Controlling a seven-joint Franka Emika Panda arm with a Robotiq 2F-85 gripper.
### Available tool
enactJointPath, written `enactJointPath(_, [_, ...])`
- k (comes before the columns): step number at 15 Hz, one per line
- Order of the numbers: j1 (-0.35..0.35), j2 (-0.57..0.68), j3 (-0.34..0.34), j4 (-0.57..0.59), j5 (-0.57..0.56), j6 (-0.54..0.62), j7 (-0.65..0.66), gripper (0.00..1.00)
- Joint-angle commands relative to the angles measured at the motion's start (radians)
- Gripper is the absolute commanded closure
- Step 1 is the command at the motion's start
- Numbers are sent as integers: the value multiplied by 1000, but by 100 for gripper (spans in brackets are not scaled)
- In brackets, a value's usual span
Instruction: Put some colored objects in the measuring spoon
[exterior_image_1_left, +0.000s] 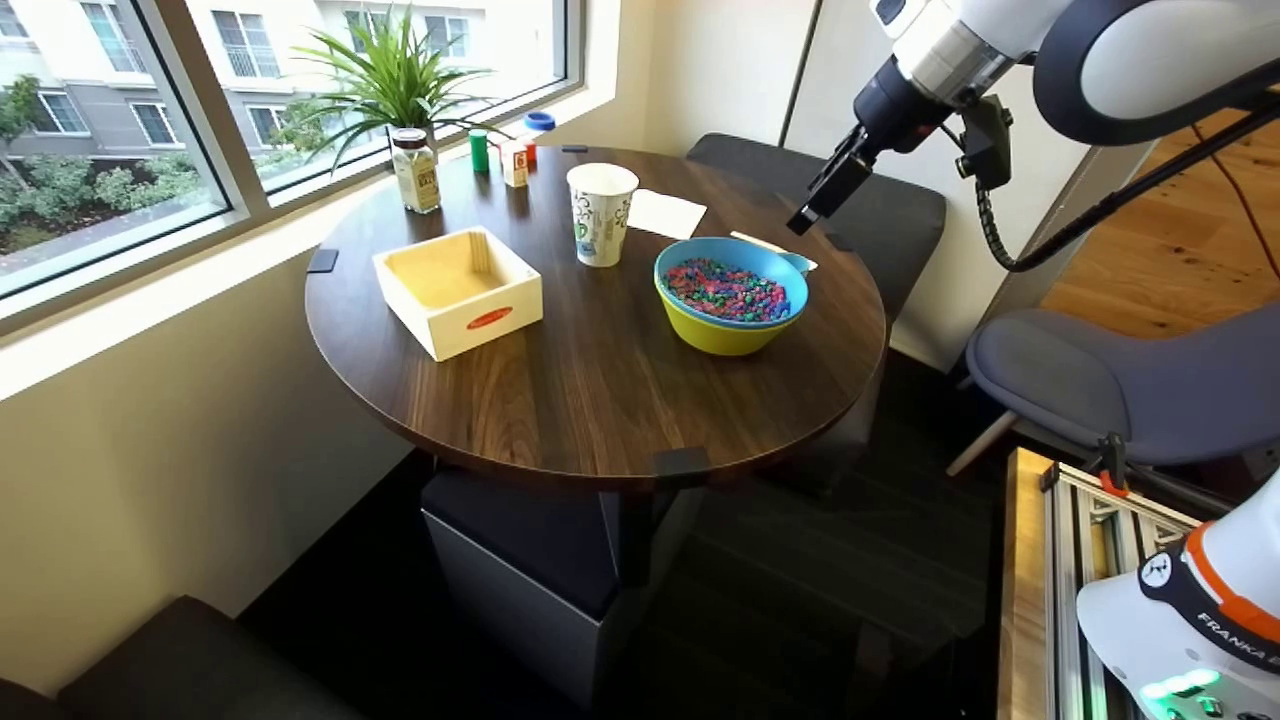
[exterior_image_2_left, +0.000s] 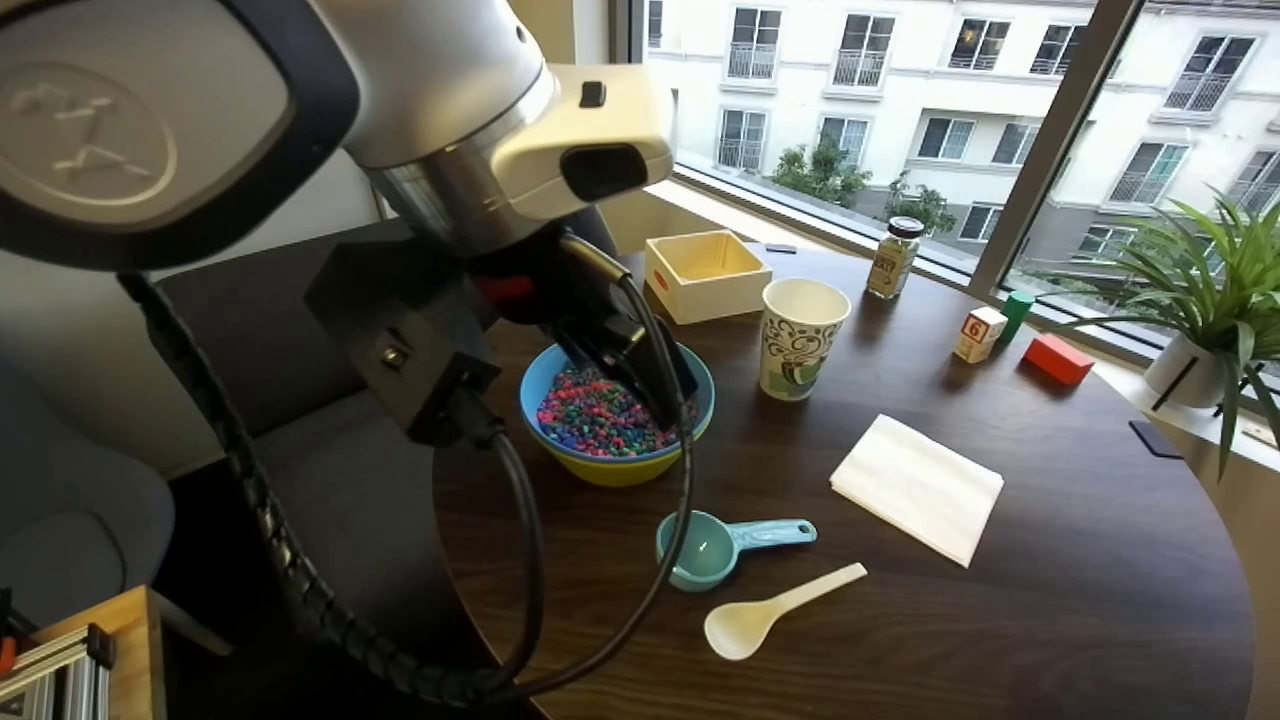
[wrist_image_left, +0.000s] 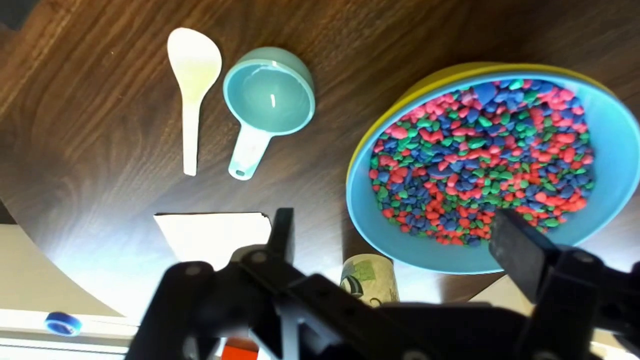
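Jaws wide apart, up above the tabletop! Pebbles lie heaped in the blue bowl, and the measuring spoon rests down there between that bowl and a white spoon.

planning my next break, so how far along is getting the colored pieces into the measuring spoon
Done: nothing visible; the teal measuring spoon is bare inside. In hand: nothing; the gripper is open and holds no piece. Left: the whole job; the colored pieces lie heaped in the blue bowl, and some have yet to go into the spoon.
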Motion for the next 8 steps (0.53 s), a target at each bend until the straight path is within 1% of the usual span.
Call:
enactJointPath(1, [5, 14, 15, -1, 38, 28, 14, 0])
enactJointPath(3, [26, 30, 23, 9, 89, 20, 37, 0])
enactJointPath(6, [37, 55, 40, 6, 140, 16, 78, 0])
enactJointPath(8, [39, 81, 50, 2, 149, 49, 85, 0])
